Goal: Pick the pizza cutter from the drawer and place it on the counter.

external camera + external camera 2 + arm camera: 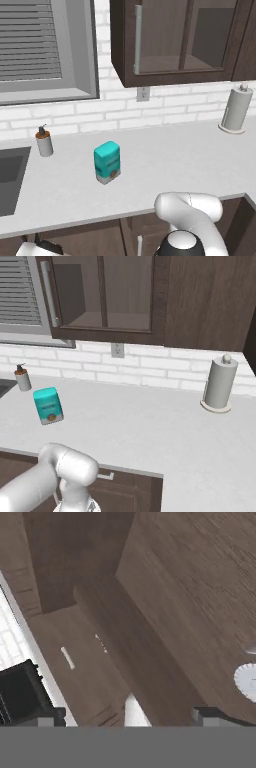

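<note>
Spread wide and gripping nothing, the claw (127, 717) looks along dark wood cabinetry in the hand view, the pizza cutter's (247, 682) pale wheel to its upper right. Both base views show the counter (165, 160) bearing a teal carton (107, 161).

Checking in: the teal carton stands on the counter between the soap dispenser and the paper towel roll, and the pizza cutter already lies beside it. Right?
Not quite. The teal carton does stand on the counter between the soap dispenser and the paper towel roll, but no pizza cutter lies beside it. The left base view shows bare countertop around the carton.
</note>
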Robot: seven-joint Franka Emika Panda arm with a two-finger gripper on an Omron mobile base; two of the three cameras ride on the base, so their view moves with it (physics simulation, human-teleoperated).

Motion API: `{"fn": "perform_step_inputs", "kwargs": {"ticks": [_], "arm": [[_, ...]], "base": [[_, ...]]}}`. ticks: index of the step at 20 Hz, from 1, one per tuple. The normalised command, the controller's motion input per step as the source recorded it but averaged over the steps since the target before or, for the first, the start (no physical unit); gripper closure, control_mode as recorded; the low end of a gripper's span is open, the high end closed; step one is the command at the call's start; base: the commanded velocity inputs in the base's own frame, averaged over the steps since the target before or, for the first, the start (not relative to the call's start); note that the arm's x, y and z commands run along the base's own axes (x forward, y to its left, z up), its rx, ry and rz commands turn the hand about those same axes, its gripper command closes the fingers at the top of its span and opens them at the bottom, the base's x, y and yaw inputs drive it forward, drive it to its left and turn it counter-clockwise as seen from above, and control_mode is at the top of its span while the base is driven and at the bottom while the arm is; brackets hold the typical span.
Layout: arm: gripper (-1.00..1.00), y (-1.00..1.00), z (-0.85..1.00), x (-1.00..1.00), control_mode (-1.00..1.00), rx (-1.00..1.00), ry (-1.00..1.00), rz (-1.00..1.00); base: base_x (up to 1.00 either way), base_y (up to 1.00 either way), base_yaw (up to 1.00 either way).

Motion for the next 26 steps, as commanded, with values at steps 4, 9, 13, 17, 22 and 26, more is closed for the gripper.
{"fn": "perform_step_inputs", "kwargs": {"ticks": [4,9,13,17,22,26], "arm": [[-1.0,0.01,-0.41,0.14,-1.0,0.17,0.07,-0.09],[-1.0,-0.04,-0.06,-0.38,-1.0,0.21,-0.13,0.06],[-1.0,0.1,-0.18,-0.04,-1.0,0.48,-0.23,0.05],[-1.0,0.53,-0.05,0.11,-1.0,0.2,-0.18,0.02],[-1.0,0.49,-0.13,0.16,-1.0,0.08,-0.08,0.01],[-1.0,0.19,-0.46,0.01,-1.0,0.0,0.0,0.0]], "base": [[0.0,0.0,0.0],[0.0,0.0,0.0],[0.0,0.0,0.0],[0.0,0.0,0.0],[0.0,0.0,0.0],[0.0,0.0,0.0]]}}
